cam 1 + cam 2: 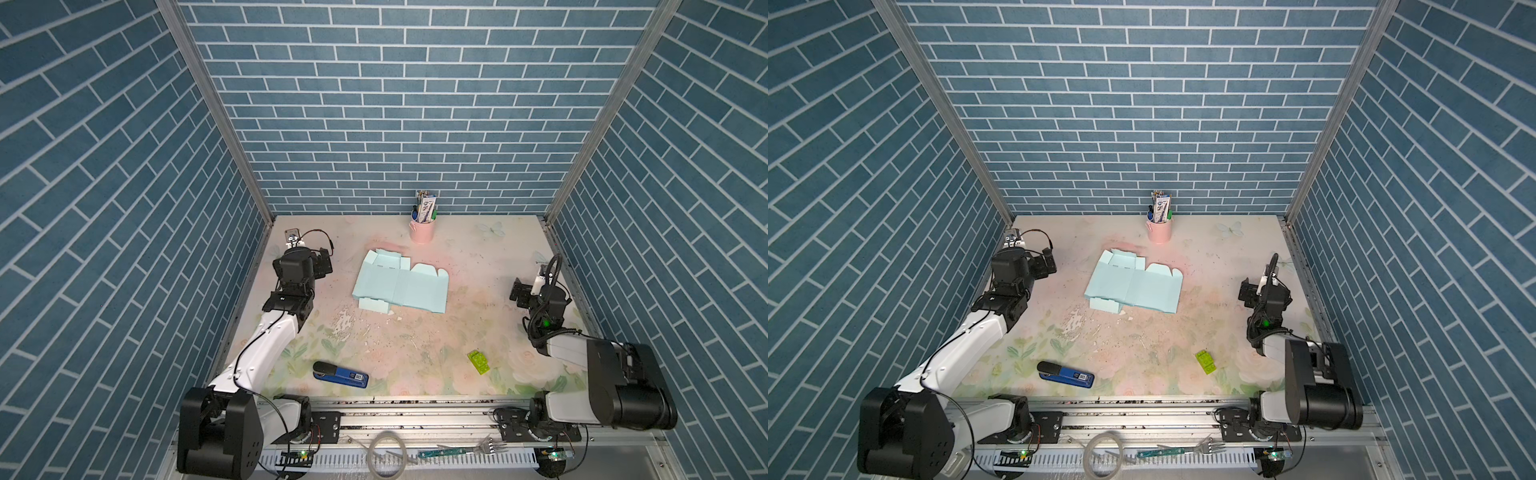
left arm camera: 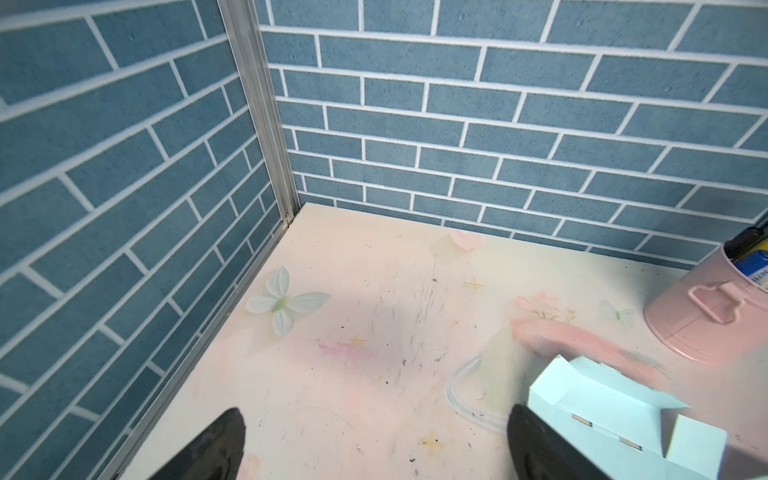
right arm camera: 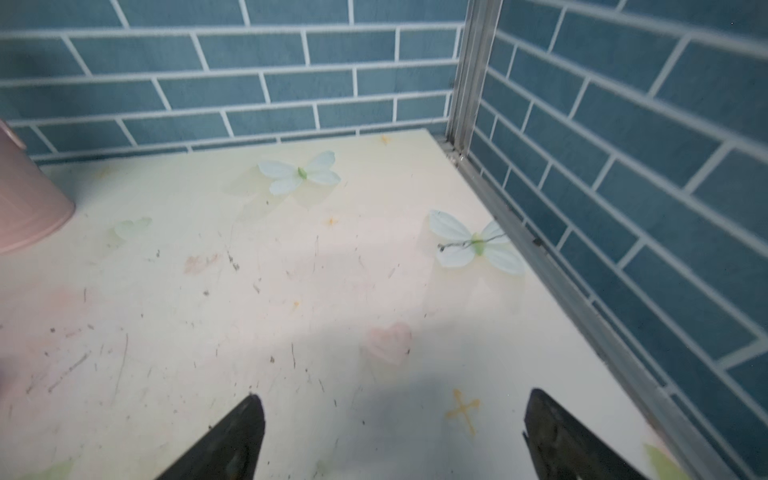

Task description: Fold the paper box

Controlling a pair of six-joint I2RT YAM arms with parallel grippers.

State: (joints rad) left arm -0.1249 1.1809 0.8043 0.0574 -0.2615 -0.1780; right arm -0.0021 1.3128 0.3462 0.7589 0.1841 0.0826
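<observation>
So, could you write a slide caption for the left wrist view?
Left wrist view: open fingers over the floral table, mint paper box corner nearby, pink bucket behind it.

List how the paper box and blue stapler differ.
Colour: the paper box is pale mint; the blue stapler is deep blue with a black end. Shape: the paper box is a wide, mostly flat sheet with flaps; the stapler is narrow and long. Place: the paper box lies mid-table toward the back; the stapler lies near the front edge. Both rest on the table.
</observation>
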